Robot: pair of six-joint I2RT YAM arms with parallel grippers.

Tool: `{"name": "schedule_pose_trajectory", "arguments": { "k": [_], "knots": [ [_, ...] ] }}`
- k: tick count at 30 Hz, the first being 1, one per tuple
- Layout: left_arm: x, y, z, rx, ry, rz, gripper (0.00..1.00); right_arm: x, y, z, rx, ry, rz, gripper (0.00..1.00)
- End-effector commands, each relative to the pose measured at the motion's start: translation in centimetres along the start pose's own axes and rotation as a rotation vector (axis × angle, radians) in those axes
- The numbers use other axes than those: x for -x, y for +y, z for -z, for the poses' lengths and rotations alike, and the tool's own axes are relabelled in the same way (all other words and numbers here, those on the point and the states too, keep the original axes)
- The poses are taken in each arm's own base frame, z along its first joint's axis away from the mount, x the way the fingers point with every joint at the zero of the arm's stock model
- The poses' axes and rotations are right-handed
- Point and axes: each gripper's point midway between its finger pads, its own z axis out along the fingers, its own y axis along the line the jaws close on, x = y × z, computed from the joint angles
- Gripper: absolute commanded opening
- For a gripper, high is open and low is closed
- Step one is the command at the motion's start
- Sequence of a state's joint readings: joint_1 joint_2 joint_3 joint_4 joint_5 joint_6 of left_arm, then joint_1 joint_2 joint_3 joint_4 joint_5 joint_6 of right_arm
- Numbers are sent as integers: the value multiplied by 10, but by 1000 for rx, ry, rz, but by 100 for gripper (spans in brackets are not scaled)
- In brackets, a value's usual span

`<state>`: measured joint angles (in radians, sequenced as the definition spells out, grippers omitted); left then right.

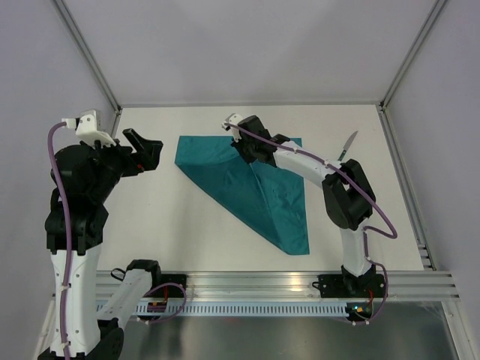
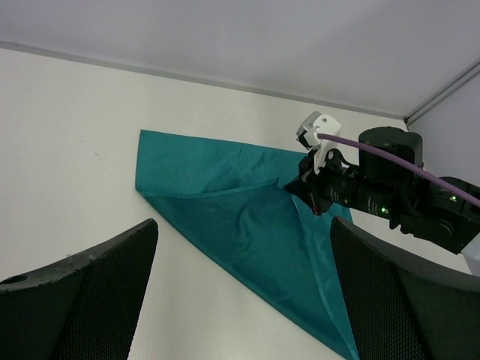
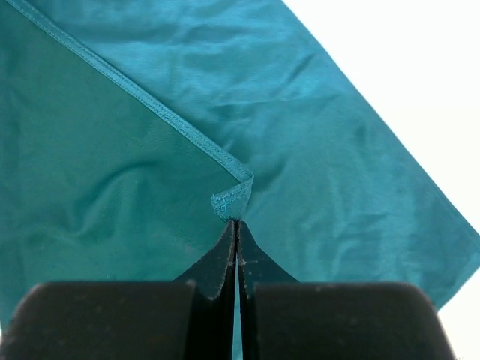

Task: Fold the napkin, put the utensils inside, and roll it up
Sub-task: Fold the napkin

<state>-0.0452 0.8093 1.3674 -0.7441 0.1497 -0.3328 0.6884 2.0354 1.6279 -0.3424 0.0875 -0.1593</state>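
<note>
The right tool [image 3: 237, 225] is pinched tight on a folded-over corner of the napkin [image 3: 112, 172]. The left tool [image 1: 145, 148] gapes wide above the surface [image 1: 187, 225], apart from the napkin.

Teal-green napkin [image 1: 259, 191] with a soft sheen, faint darker creases and a matching stitched hem, on a plain white worktop [image 1: 180, 232]. Left claw [image 1: 145, 148] and right claw [image 3: 237, 232] are matte black. Arms [image 1: 307, 161] are black and white, with purple cables [image 1: 67, 262]. Utensil [image 1: 348, 144] is silvery-grey.
</note>
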Motion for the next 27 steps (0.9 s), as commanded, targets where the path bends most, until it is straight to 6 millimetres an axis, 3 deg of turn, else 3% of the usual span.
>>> {"name": "schedule_pose_trajectory", "arguments": {
  "k": [1,12,27],
  "knots": [
    [8,-9,-3,-43,-25,28,100,11,-30,11,-63,-44,-28,1],
    [4,-8,-9,-49,-13,36,100,-12,-83,8,-117,-28,-135,0],
    [-1,-7,-14,-52,-2,39,100,-33,-140,11,-180,-22,-261,1]
  ]
}}
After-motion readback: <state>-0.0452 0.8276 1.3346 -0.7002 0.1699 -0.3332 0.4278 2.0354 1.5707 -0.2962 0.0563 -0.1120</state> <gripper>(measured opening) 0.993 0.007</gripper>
